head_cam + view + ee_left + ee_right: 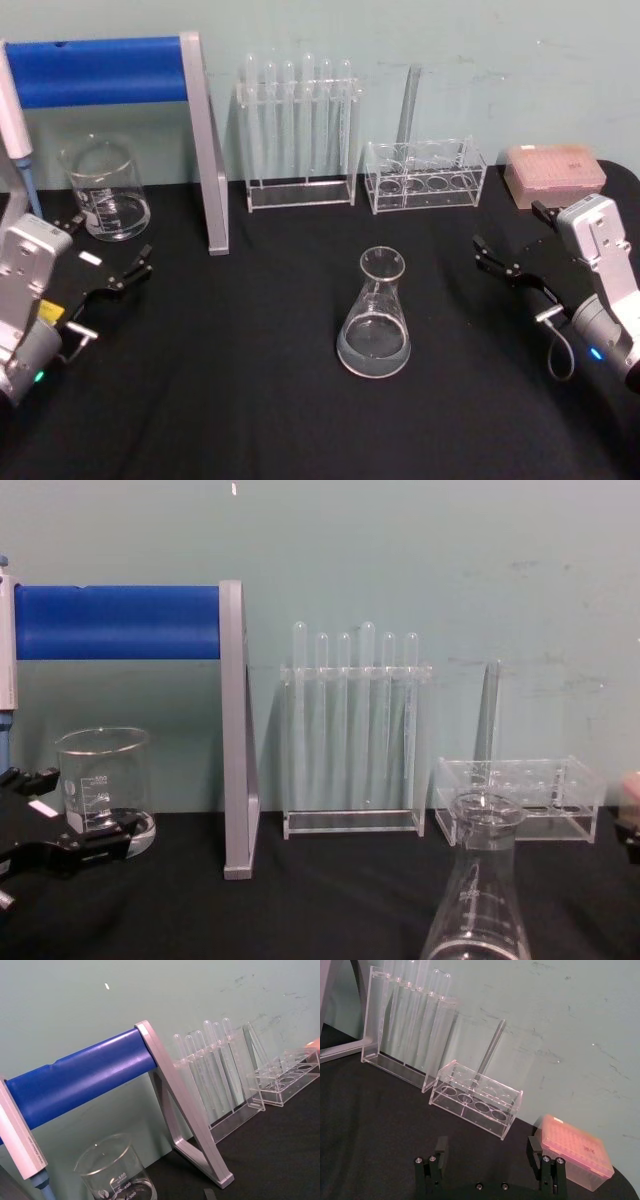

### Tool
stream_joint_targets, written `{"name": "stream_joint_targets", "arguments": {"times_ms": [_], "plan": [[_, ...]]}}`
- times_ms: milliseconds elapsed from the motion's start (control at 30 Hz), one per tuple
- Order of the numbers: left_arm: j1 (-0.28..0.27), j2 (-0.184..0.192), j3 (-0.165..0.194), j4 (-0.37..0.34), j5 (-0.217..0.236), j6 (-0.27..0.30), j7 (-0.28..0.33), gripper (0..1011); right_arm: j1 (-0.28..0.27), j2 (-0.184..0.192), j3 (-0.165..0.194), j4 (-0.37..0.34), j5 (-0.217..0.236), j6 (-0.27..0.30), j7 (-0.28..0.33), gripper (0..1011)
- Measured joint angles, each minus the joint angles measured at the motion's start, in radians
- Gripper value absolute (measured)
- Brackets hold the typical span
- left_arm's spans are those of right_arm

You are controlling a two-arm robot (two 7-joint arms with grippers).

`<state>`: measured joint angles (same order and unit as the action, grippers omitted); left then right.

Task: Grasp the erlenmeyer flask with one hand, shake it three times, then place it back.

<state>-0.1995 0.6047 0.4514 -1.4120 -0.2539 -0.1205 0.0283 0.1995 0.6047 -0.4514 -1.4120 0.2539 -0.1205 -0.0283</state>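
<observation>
**Not started: flask ungrasped**

Head: erlenmeyer flask (375,318) stands upright mid-table, well apart from left gripper (105,245) and right gripper (508,232), both spread. Right wrist: fingers wide, holding nothing. Chest: flask near right, free. Grasp, three shakes and return all look pending.

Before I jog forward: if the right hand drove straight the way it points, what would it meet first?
Probably the low clear rack, though depth is unclear; the right hand, open, is not aimed at the erlenmeyer flask.
</observation>
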Motion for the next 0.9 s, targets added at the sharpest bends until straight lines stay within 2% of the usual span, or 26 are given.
{"name": "stream_joint_targets", "arguments": {"times_ms": [900], "plan": [[0.0,0.0,0.0,0.0,0.0,0.0,0.0,1001,0.0,0.0,0.0,0.0,0.0,0.0,0.0,1003]]}}
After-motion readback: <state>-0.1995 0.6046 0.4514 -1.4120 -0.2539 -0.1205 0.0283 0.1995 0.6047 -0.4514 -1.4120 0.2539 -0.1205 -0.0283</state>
